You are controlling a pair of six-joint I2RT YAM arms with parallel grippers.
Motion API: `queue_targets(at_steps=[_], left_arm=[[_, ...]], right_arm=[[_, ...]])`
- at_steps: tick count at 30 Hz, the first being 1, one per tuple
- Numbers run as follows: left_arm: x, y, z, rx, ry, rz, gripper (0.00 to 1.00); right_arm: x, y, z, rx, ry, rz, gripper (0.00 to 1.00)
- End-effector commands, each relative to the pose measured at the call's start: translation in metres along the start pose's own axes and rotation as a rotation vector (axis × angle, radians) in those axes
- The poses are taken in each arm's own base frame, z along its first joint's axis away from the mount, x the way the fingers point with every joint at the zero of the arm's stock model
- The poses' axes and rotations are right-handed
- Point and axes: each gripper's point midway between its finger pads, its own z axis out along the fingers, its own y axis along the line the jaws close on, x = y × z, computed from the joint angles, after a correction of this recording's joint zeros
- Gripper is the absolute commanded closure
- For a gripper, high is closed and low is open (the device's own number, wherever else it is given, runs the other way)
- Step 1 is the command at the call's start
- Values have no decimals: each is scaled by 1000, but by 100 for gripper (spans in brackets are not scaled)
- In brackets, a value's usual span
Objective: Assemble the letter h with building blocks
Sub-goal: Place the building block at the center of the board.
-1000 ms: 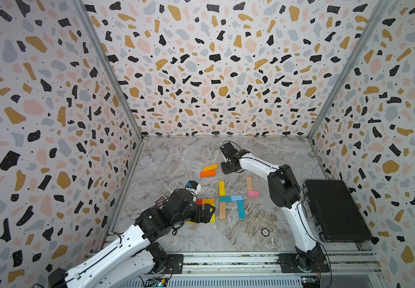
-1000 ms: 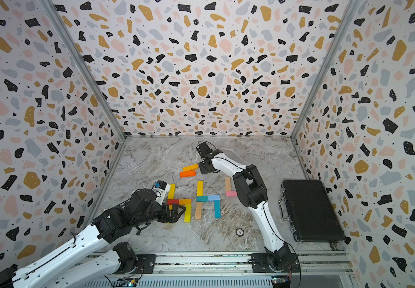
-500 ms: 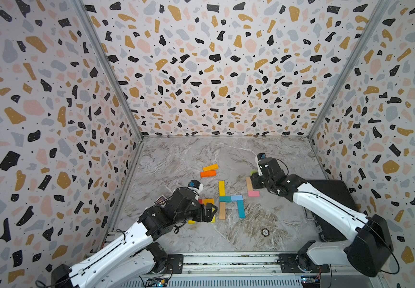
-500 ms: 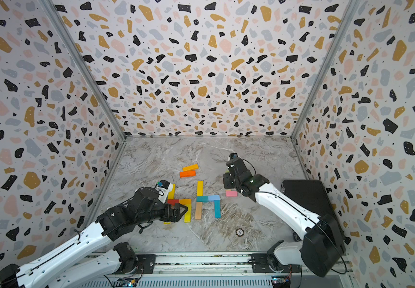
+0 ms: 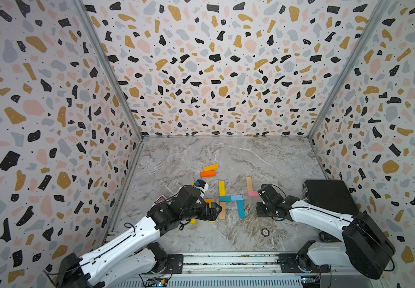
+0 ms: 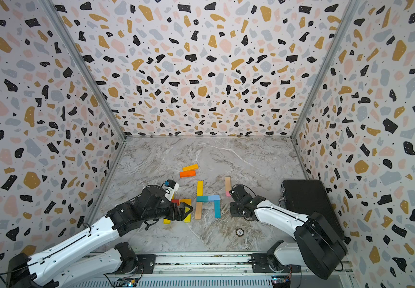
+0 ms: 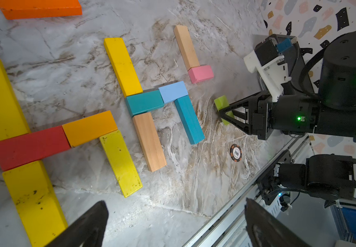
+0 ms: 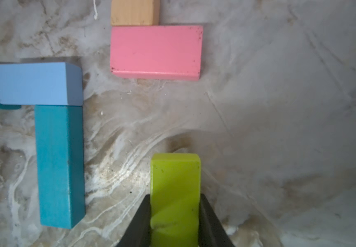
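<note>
The right tool point(image 8: 175, 200) is clamped on a green block point(image 8: 175, 181). The block pokes out past the tool's tips. It is on the near side of the pink block point(image 8: 155, 50), not touching it, and to the right of the long teal block point(image 8: 59, 164). The left tool point(image 7: 172, 210) is wide apart and holds nothing, by a yellow block point(image 7: 120, 162).

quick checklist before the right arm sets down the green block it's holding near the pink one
1. Grip: right gripper shut on the green block: ok.
2. Anchor: pink block butts the end of the plain wood bar: ok.
3. Landing spot: bare table between green and pink: ok.
4. Neighbour: long teal bar lies apart from the green block: ok.
5. Left gripper open, over the h with the red block, apart from the right arm: ok.
6. Green block's height above the table: cannot tell.
</note>
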Motion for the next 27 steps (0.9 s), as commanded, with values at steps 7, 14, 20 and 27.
queue_targets(at_steps=[7, 14, 20, 27], left_arm=[[-6, -1, 4, 19, -28, 0, 1], [-5, -2, 10, 27, -21, -5, 1], [-6, -4, 10, 38, -22, -5, 1], [-5, -4, 8, 39, -21, 0, 1]], right_arm=[[17, -12, 3, 51, 48, 18, 29], [33, -45, -3, 218, 83, 2, 30], [23, -80, -15, 359, -3, 131, 33], [-12, -28, -21, 51, -101, 214, 24]])
